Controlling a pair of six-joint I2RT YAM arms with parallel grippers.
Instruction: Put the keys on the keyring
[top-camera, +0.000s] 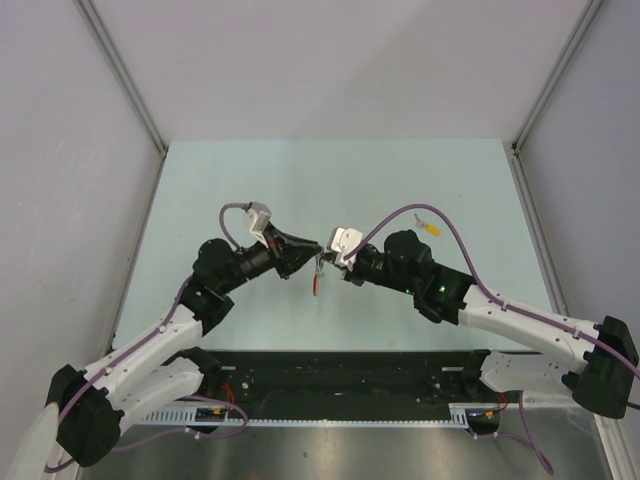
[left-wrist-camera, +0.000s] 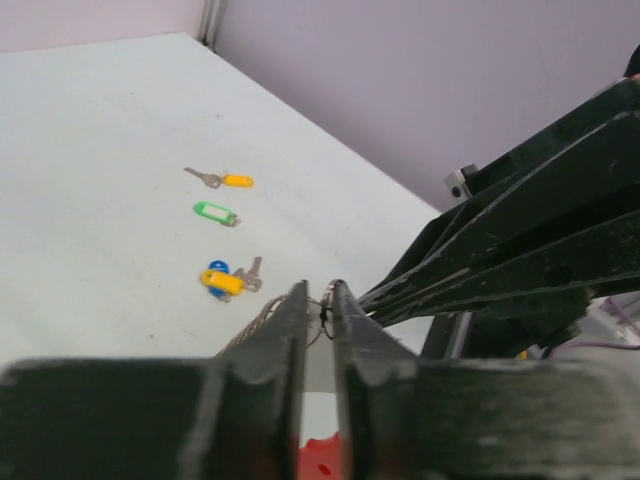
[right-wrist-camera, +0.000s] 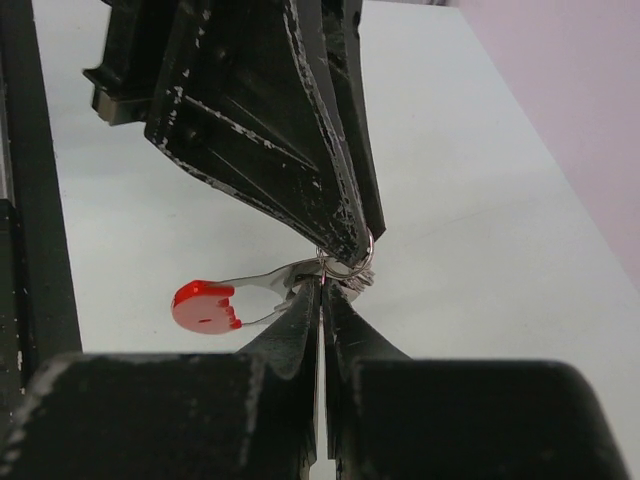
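Your right fingers (right-wrist-camera: 310, 305) are clenched on the keyring (right-wrist-camera: 348, 268), holding it in the air above the bench (left-wrist-camera: 100, 150) with its red tag (right-wrist-camera: 205, 305) hanging off to one side. Your left fingers (left-wrist-camera: 297, 315) meet the ring with only a slit between them, and you cannot tell whether they pinch a key. If one sits there half threaded, widening that slit could drop it. The spare keys (left-wrist-camera: 228, 280) lie close together on the bench.

Arms (top-camera: 210, 290) (top-camera: 445, 288) tip-to-tip (left jaws ajar)
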